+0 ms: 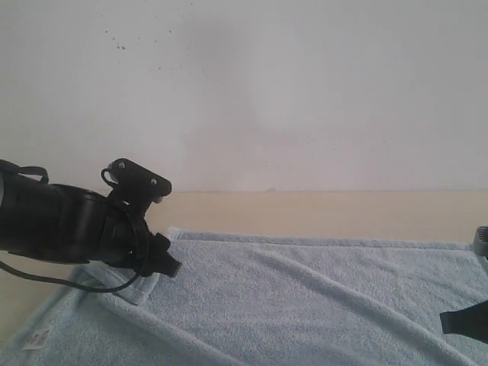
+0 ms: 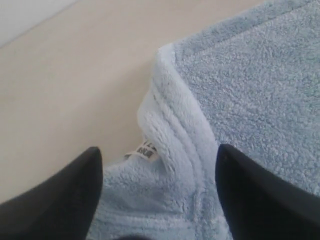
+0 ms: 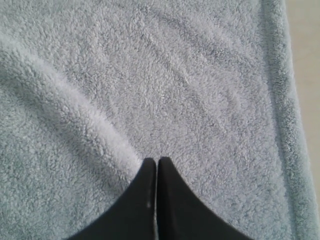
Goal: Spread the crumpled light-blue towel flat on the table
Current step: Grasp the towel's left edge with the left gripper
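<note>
Now the towel (image 1: pixel 305 297) lies spread over the counter (image 1: pixel 320 213), filling the exterior view from about 8 o'clock round through 6 to 4 o'clock; a bare strip of counter shows beyond its far edge, toward 12 o'clock, under the white wall (image 1: pixel 305 91); long soft ridges cross the cloth, so it is not fully smooth; the left arm (image 1: pixel 61 229) comes in from 9 o'clock, and below its tip one corner of the towel is folded over on itself; the left pincer (image 2: pixel 159 149) is released, its two black fingers (image 2: pixel 65 195) standing wide apart above that folded corner with nothing held between them; a small white tag (image 2: pixel 143 150) shows just beside the fold; the right pincer (image 3: pixel 156 161) sits at about 4 o'clock in the exterior view, over the towel; it is clenched, tips pressed together, and a raised ridge (image 3: pixel 65 95) of cloth runs up to the tips; whether they pinch any cloth I cannot tell; the hemmed border (image 3: pixel 280 100) passes near that pincer.
</note>
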Robot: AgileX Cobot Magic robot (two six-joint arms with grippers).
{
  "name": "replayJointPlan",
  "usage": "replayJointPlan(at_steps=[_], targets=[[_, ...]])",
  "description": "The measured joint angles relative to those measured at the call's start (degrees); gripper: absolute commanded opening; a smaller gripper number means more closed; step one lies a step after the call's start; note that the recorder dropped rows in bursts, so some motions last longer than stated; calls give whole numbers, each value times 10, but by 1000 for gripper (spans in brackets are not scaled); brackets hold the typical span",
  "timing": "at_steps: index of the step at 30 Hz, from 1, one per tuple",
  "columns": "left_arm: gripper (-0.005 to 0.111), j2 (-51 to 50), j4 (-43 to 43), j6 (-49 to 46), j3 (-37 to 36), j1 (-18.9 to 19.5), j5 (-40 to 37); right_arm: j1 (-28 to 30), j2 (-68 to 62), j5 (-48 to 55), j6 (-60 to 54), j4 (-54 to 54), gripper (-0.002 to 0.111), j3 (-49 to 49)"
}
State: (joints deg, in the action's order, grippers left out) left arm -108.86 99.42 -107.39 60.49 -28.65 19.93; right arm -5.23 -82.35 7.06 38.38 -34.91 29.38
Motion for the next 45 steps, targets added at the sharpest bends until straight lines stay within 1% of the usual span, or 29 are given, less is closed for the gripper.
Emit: replayJointPlan(at_steps=[5, 8, 14, 16, 17, 18, 20, 21, 22, 23, 24, 27, 31, 39, 45], targets=[[59, 0, 1, 7, -27, 0, -1, 0, 0, -1, 0, 0, 0, 0], [59, -4, 2, 12, -29, 0, -15, 0, 0, -3, 0, 0, 0, 0], [59, -48, 2, 35, -29, 0, -38, 0, 0, -3, 0, 0, 0, 0], [57, -57, 2, 36, -29, 0, -40, 0, 0, -3, 0, 0, 0, 0], [54, -61, 2, 37, -29, 0, -40, 0, 0, -4, 0, 0, 0, 0], [47, -63, 2, 38, -29, 0, -40, 0, 0, -5, 0, 0, 0, 0], [31, -69, 2, 48, -29, 0, -40, 0, 0, -9, 0, 0, 0, 0], [20, -71, 0, 54, -29, 0, -40, 0, 0, -9, 0, 0, 0, 0], [13, -72, -6, 61, -29, 0, -37, 0, 0, -9, 0, 0, 0, 0], [7, -73, -11, 64, -29, 0, -31, 0, 0, -9, 0, 0, 0, 0], [4, -74, -21, 68, -29, 0, -23, 0, 0, -10, 0, 0, 0, 0], [4, -76, -51, 74, -29, 0, 10, 0, 0, -10, 0, 0, 0, 0], [4, -76, -64, 81, -23, 0, 46, 0, 0, -11, 0, 0, 0, 0], [4, -59, -70, 83, -10, 0, 46, 0, 0, -11, 0, 0, 0, 0], [4, -57, -86, 83, 10, 0, 64, 0, 0, -11, 0, 0, 0, 0]])
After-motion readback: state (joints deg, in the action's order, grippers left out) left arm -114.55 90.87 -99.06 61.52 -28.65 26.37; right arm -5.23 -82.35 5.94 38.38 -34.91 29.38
